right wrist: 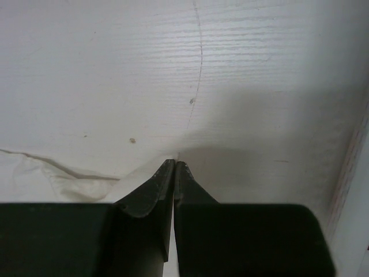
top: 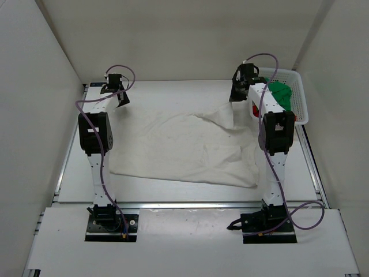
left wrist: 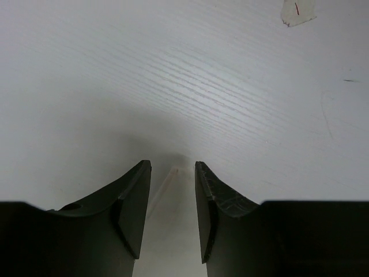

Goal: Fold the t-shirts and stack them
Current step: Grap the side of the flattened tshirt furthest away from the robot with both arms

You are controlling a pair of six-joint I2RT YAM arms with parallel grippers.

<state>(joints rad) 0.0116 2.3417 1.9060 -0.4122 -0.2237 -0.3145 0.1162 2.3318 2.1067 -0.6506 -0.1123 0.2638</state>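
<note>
The white t-shirt [top: 184, 147] lies spread and wrinkled across the middle of the table, and one corner is drawn up toward the back right. My right gripper [top: 235, 95] [right wrist: 174, 163] is at that corner with its jaws pressed together. White cloth [right wrist: 63, 176] runs up to its tips. My left gripper [top: 119, 98] [left wrist: 173, 167] hangs at the back left just past the shirt's far left corner. Its jaws stand apart, with a pale strip of cloth [left wrist: 170, 219] between them. The green t-shirt [top: 282, 92] sits bunched in the basket, with a bit of the red t-shirt [top: 254, 109] beside it.
A white lattice basket [top: 301, 98] stands at the back right, close to the right arm. White walls close in the table at the back and on both sides. A small taped mark [left wrist: 297, 11] lies on the tabletop ahead of the left gripper.
</note>
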